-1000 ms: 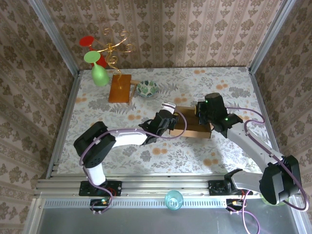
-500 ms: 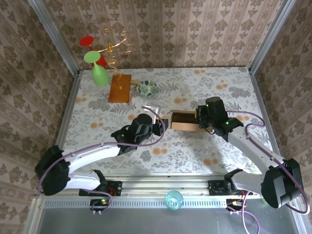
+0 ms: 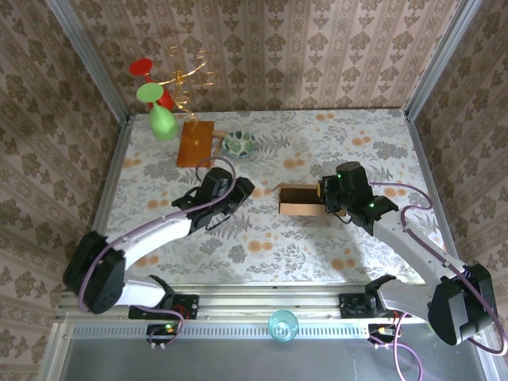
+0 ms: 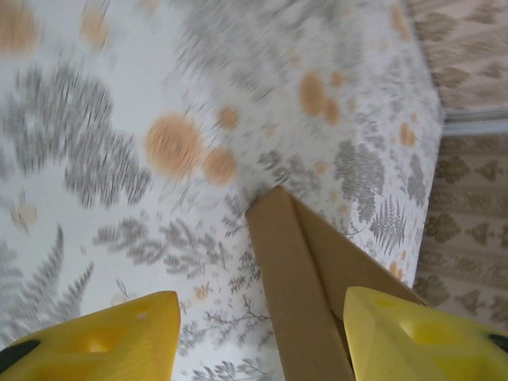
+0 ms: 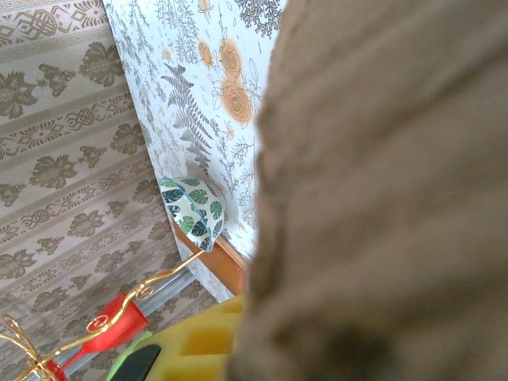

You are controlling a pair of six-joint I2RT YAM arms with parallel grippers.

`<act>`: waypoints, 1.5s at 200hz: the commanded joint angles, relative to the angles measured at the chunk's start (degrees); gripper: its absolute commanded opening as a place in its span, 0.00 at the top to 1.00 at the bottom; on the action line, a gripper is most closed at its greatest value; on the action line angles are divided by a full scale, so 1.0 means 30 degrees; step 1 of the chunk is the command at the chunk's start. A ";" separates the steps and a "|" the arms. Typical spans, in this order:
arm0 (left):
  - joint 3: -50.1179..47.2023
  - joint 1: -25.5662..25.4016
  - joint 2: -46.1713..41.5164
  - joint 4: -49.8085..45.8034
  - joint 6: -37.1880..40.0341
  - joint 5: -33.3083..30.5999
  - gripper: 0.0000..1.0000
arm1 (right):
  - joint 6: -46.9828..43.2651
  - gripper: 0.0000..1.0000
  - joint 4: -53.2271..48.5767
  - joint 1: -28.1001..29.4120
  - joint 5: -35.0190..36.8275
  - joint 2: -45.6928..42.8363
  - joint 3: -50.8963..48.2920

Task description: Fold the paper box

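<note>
This is a robot test cell dressed up as a home. Bare aluminium frame posts [image 3: 90,59] hold flat panels of brown damask wallpaper [image 3: 278,48]. A floral-printed cloth covers the table [image 3: 317,254], and two white robot arms [image 3: 413,246] are bolted to a slotted aluminium rail [image 3: 262,302]. Household props stand at the back: a gold wire stand [image 3: 186,75] and a leaf-patterned bowl [image 3: 240,144].
</note>
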 commanded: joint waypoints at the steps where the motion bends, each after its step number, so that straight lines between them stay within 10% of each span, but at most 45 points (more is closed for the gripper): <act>1: 0.0601 -0.0312 0.1290 0.1167 -0.7749 0.1236 0.39 | -0.0628 1.00 -0.0619 0.0060 0.0211 -0.0022 -0.0503; 63: 0.2184 -0.0124 0.6470 0.6512 -1.3940 0.3468 0.25 | -0.0918 1.00 -0.0685 -0.0262 -0.0247 0.0024 -0.0718; 162: 0.2536 0.0650 0.5868 0.3771 -0.9781 0.4272 0.39 | -0.3210 1.00 0.1387 -0.1931 -0.2364 -0.0380 -0.3506; 202: 0.4404 0.0776 0.6513 0.1553 -0.6085 0.5867 0.42 | -0.4329 0.98 0.1005 -0.2645 -0.3389 0.0040 -0.4498; 254: 0.8789 0.0633 0.8322 -0.5273 0.3604 0.6760 0.41 | -0.6631 0.63 -0.1628 -0.3678 -0.4240 0.0450 -0.3956; 300: 1.0466 -0.0069 1.0402 -0.5631 0.7276 0.7989 0.42 | -1.0266 0.45 -0.6595 -0.4360 -0.4352 0.0456 -0.0741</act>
